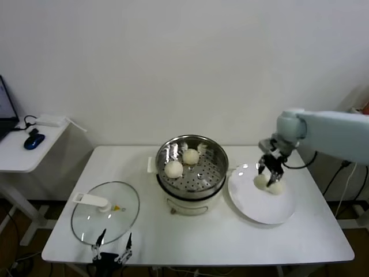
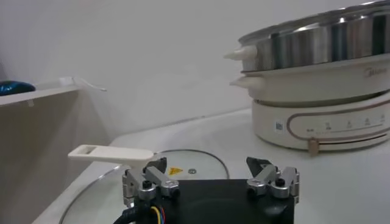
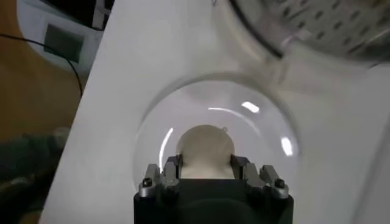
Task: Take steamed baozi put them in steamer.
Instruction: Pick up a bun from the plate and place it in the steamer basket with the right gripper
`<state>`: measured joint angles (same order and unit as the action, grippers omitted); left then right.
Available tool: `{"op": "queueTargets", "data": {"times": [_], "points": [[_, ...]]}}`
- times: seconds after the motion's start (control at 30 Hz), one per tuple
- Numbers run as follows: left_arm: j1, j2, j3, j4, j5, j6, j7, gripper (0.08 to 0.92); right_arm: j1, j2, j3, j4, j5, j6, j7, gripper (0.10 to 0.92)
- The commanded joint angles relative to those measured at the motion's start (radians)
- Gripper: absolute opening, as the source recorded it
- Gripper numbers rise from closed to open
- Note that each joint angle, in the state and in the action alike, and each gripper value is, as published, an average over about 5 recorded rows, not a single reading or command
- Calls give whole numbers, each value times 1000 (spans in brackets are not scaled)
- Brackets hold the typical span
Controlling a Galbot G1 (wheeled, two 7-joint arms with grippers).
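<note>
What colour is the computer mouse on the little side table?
Blue. The mouse shows best in the head view.

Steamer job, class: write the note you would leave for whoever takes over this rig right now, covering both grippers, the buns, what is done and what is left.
Right gripper: over the white plate, jaws shut on a baozi, already lifted clear.
Left gripper: parked at the table's near edge by the glass lid, jaws open, holding nothing.
Done: two baozi in the steamer.
Left: carry the gripped one over, then the last bun on the plate.
</note>
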<state>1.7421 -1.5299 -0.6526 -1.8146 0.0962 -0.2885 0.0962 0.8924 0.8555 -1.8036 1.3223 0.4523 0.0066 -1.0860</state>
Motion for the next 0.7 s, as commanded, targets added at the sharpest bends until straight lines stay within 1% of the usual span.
{"op": "queueTargets", "data": {"times": [0.03,0.17,0.33,0.5,0.7], "points": [[0,1,4,-4,4,0,-1,823,364,86,9,164,28,306,-1,560],[0,-1,6,-5,5,-3,-7,823,305,133,87,224,-49,376,87,560],[-1,-2,5,-2,4,-9,-15,823,176,206,133,236,-164,465,180,560],[-3,-6,5,-1,1,-12,-19,823,7,265,174,162,-339,547,227,560],[-5,-10,0,-3,1,-9,-19,823,-138,327,208,41,-458,595,257,561]]}}
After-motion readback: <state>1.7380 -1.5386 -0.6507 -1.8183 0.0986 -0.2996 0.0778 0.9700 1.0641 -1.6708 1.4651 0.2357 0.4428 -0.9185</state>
